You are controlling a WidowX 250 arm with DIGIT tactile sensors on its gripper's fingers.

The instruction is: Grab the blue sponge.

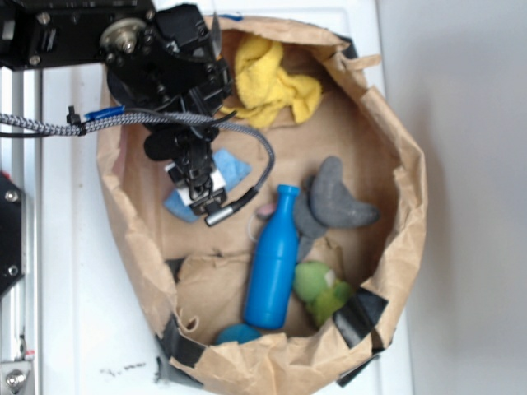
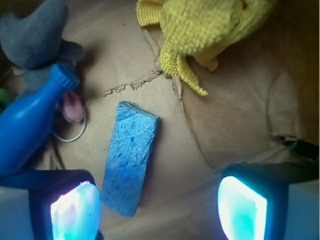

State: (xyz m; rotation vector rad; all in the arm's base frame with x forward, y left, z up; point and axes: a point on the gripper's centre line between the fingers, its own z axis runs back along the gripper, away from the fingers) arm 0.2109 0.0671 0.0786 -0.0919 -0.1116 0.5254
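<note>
The blue sponge (image 2: 128, 157) lies flat on the brown paper floor of the bag, a long speckled light blue block running lengthwise away from the camera. In the exterior view the blue sponge (image 1: 233, 168) shows only as two blue patches either side of the arm. My gripper (image 2: 159, 209) hangs open above it, and the sponge's near end sits just inside the left fingertip (image 2: 75, 212), apart from it. The right fingertip (image 2: 242, 207) is well clear to the right. Nothing is held. The gripper (image 1: 200, 193) is over the bag's left part.
A glossy blue bottle (image 1: 272, 262) lies in the bag's middle, with a grey plush (image 1: 333, 202) and a green toy (image 1: 321, 290) to its right. A yellow cloth (image 1: 268, 82) sits at the back. A teal object (image 1: 239, 333) is at the front. Crumpled bag walls (image 1: 408, 206) ring everything.
</note>
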